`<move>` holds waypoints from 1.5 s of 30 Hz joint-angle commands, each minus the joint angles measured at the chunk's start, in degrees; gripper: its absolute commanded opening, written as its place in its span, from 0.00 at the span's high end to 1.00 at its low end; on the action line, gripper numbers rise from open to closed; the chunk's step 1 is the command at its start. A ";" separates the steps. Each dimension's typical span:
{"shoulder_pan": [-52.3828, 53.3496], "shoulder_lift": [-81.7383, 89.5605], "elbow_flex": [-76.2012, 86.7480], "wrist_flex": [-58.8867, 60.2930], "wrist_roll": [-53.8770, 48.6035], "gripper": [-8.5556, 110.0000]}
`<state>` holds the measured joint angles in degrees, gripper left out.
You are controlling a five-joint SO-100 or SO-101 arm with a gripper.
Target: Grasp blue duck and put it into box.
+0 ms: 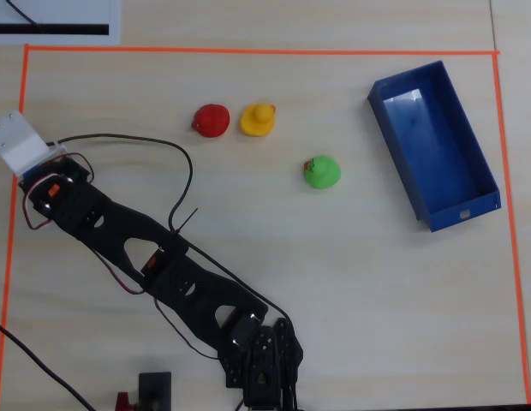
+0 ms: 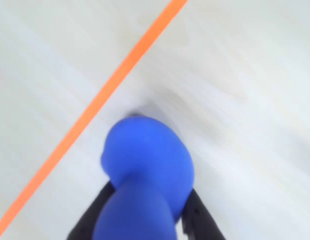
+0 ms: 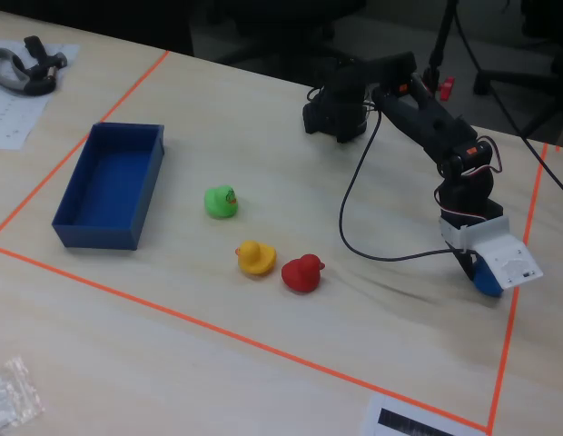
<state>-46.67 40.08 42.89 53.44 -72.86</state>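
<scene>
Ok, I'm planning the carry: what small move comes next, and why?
Probably lift straight up: in the wrist view the gripper seems closed around the blue duck, low beside the orange tape line, while the box sits far across the table.

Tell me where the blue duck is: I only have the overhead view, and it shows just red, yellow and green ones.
Observer: The wrist view shows the blue duck in the claw.
Operator: Gripped?
Observer: Black fingers sit against both its sides.
Operator: Where on the table?
Observer: In the fixed view it peeks out under the white wrist camera, beside the orange tape.
</scene>
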 commanded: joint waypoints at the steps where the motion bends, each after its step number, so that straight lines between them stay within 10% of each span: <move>1: 4.04 8.00 -1.32 0.70 2.02 0.93; 14: 39.90 29.27 -18.90 28.56 4.04 0.93; 25: 90.70 29.27 -1.23 15.29 -9.05 0.93; 45: 103.71 27.25 25.66 -8.09 -14.50 0.93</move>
<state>56.69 64.07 65.21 49.39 -86.48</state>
